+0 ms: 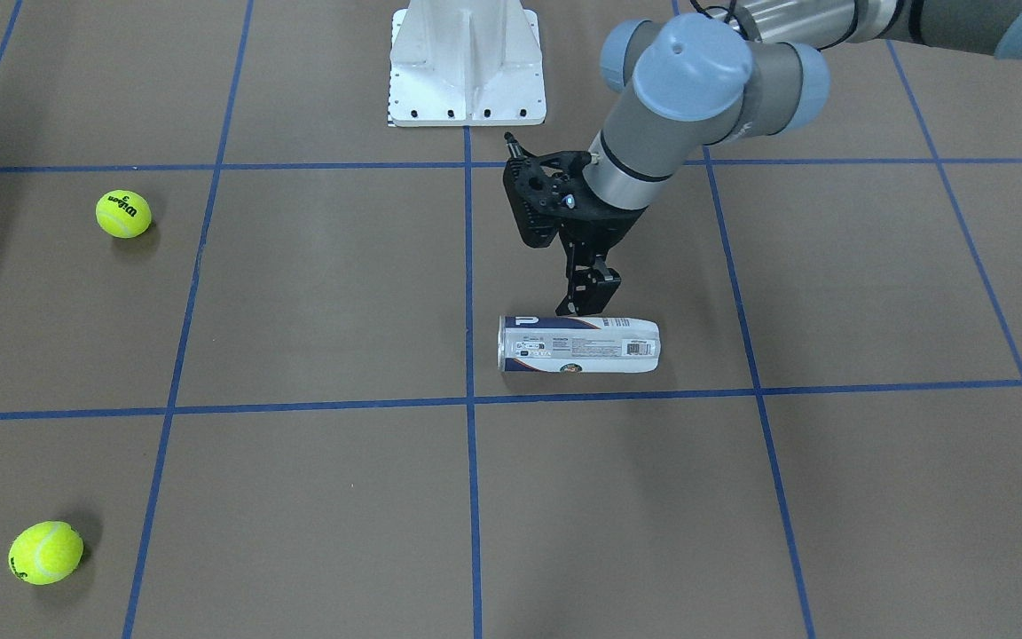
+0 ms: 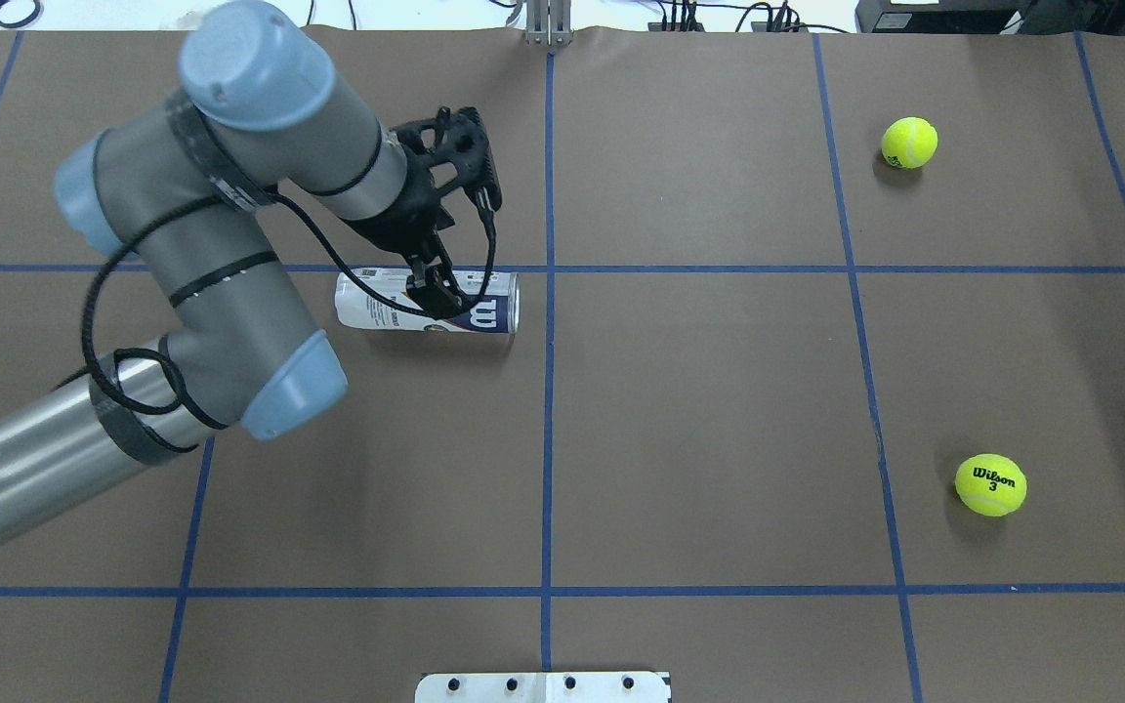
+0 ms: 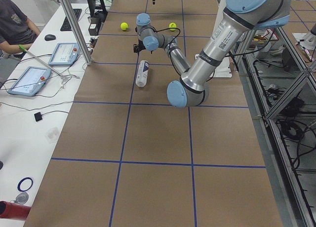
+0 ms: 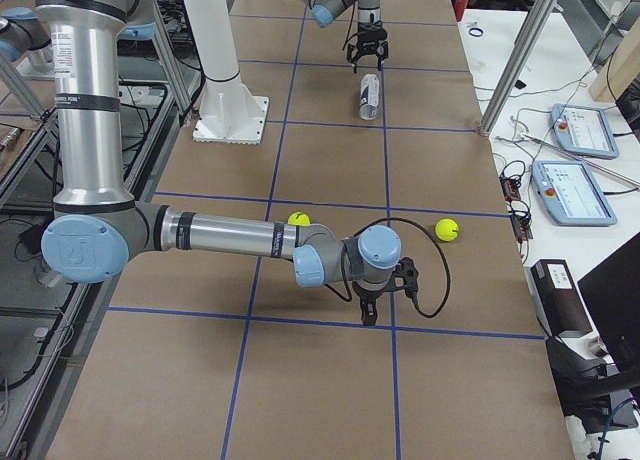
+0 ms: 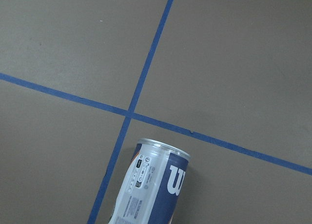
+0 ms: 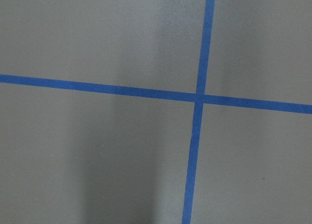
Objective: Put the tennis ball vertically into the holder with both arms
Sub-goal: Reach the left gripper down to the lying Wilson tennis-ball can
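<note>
The holder (image 1: 577, 344) is a clear can with a white and navy label. It lies on its side on the brown table, and it also shows in the overhead view (image 2: 372, 301) and the left wrist view (image 5: 151, 190). My left gripper (image 1: 589, 297) hangs just above the holder's middle, pointing down, with its fingers apart and empty (image 2: 437, 296). Two yellow tennis balls (image 2: 909, 143) (image 2: 990, 484) lie far off on my right side. My right gripper (image 4: 368, 310) shows in the exterior right view and at the top edge of the exterior left view, low over the table near the balls. It is open.
The white pedestal base (image 1: 467, 71) stands at the robot's edge of the table. Blue tape lines (image 2: 548, 391) form a grid on the brown cover. Operator tablets (image 4: 575, 180) and a seated person (image 3: 15, 27) are beyond the far edge.
</note>
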`<state>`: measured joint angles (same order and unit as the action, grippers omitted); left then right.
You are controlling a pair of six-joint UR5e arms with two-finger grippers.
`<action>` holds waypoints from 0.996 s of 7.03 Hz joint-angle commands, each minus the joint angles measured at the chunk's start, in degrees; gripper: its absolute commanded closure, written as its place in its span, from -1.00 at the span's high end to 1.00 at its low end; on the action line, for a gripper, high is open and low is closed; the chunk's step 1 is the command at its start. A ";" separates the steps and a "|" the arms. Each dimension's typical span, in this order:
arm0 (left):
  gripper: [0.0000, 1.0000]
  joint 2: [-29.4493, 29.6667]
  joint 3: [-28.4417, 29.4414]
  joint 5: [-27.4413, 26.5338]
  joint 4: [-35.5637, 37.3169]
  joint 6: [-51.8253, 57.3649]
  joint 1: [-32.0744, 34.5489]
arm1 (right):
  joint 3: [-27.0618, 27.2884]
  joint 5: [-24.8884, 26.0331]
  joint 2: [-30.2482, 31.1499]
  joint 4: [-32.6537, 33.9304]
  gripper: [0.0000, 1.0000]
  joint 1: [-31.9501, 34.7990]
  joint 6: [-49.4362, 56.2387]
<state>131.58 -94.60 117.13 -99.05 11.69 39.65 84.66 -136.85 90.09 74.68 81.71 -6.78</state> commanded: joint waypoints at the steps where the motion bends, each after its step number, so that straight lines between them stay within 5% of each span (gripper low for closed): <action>1: 0.99 5.67 7.44 -8.14 3.32 6.74 -4.84 | 0.07 0.09 -0.27 0.03 1.00 -0.41 0.01; 3: 0.99 9.83 11.71 -8.41 10.45 14.48 -4.84 | 0.50 0.00 -0.27 -0.06 1.00 -0.41 0.01; 7: 0.99 10.80 15.92 -13.59 4.95 16.35 -6.60 | 0.59 0.09 -0.27 -0.06 1.00 -0.41 0.01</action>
<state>141.99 -80.35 104.07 -91.33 28.54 33.26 85.26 -136.79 89.82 74.62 81.30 -6.77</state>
